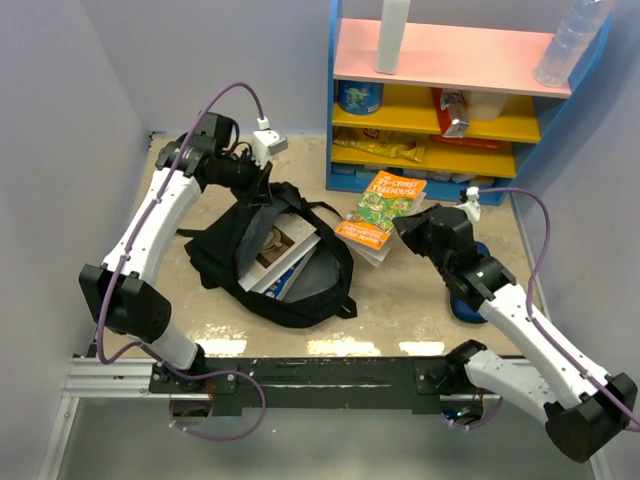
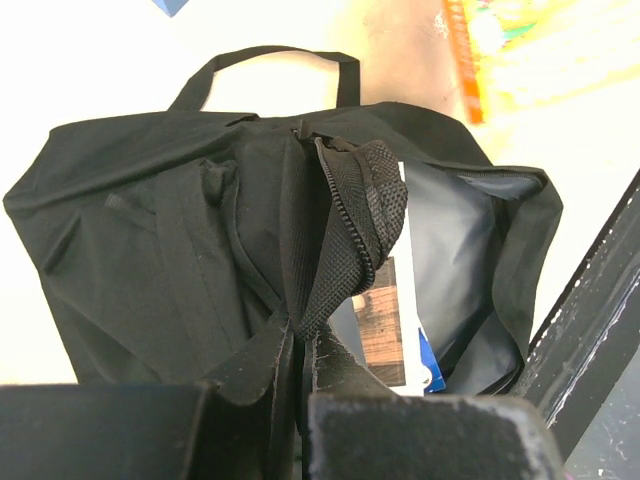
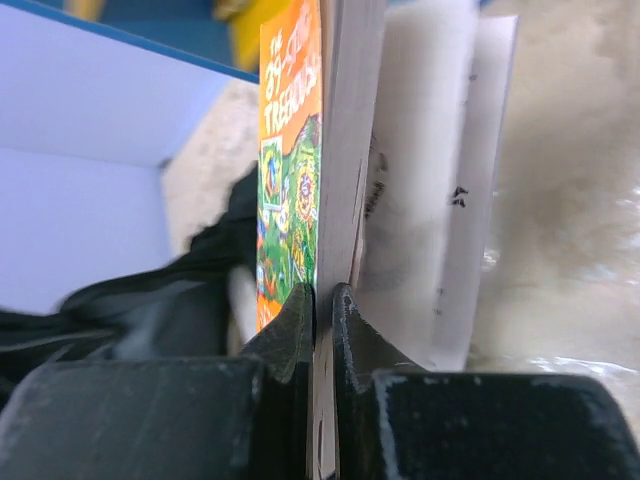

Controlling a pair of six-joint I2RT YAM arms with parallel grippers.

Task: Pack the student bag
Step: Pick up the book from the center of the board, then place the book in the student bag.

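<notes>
The student bag [image 1: 225, 250] is a black backpack lying open on the table's left-centre, with books [image 1: 280, 250] showing in its mouth. My left gripper [image 1: 262, 188] is at its far end, shut on the zipper flap [image 2: 350, 230] and holding it up. In the left wrist view that gripper [image 2: 303, 350] pinches the black fabric, and a book [image 2: 385, 320] shows inside the bag [image 2: 150, 230]. An orange and green book [image 1: 385, 205] is held in the air right of the bag. My right gripper [image 1: 402, 226] is shut on its right edge. In the right wrist view the jaws [image 3: 322, 300] clamp the cover and pages [image 3: 290, 150], while lower pages [image 3: 440, 180] hang apart.
A blue shelf unit [image 1: 450, 90] with pink and yellow boards stands at the back right, holding snacks, a white cylinder [image 1: 392, 35] and a plastic bottle [image 1: 570, 40]. A dark-blue item [image 1: 465, 300] lies under my right arm. Walls close in left and right.
</notes>
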